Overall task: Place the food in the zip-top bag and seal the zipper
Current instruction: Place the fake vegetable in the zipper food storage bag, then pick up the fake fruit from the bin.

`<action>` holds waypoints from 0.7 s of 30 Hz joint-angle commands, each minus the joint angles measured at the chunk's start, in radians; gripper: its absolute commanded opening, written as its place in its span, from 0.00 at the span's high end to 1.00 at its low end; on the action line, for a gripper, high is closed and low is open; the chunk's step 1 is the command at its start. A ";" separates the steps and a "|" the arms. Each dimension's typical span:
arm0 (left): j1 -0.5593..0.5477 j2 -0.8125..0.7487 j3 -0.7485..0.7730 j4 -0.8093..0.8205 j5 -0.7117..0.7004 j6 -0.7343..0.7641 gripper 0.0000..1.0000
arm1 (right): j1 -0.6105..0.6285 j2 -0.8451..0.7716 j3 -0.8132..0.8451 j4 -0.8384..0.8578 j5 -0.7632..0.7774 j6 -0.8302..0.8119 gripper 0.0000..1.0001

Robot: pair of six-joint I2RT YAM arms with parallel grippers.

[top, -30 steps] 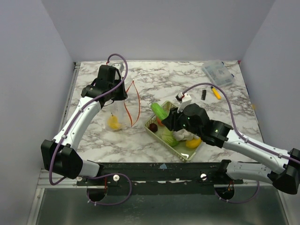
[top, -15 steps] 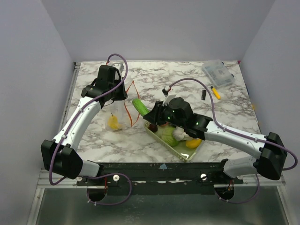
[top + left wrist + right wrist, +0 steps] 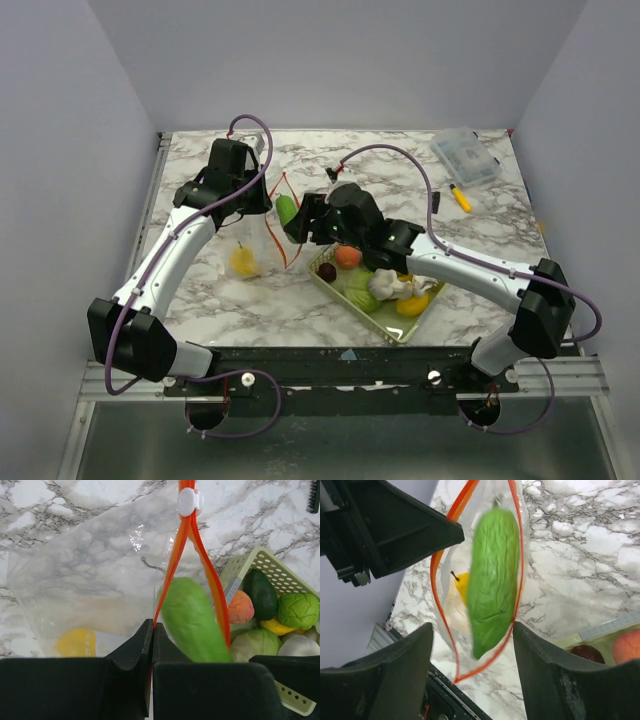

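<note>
The clear zip-top bag [image 3: 255, 238] hangs with its mouth open, a yellow toy fruit [image 3: 243, 262] at its bottom. My left gripper [image 3: 152, 630] is shut on one side of the orange-red zipper [image 3: 172, 565], holding the rim up. A green cucumber [image 3: 492, 575] sits in the bag's mouth, framed by the zipper strip [image 3: 440, 570]. My right gripper [image 3: 472, 627] is wide open just behind it, its fingers [image 3: 540, 660] not touching it. In the top view the cucumber [image 3: 287, 209] lies between both grippers. More food fills the pale green mesh basket [image 3: 400, 330].
The basket [image 3: 250, 565] stands just right of the bag, holding an orange-red fruit [image 3: 240, 607], a dark avocado [image 3: 261, 592] and green pieces. A clear lidded box [image 3: 466, 157] and a yellow marker [image 3: 460, 197] lie at the back right.
My right arm carried the cucumber from the basket leftward to the bag's mouth, and its jaws now stand open around it. The left arm has held still.
</note>
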 commanded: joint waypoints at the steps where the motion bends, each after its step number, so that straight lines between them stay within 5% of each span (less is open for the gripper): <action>1: 0.006 -0.014 0.010 0.014 -0.002 0.001 1.00 | -0.002 0.048 0.064 -0.050 0.051 -0.026 0.29; 13: 0.006 -0.017 0.009 0.015 -0.003 0.002 1.00 | -0.003 -0.026 0.015 -0.069 0.073 -0.136 0.26; 21: 0.006 -0.008 0.012 0.014 0.002 0.002 1.00 | -0.003 -0.158 -0.128 -0.123 0.228 -0.200 0.30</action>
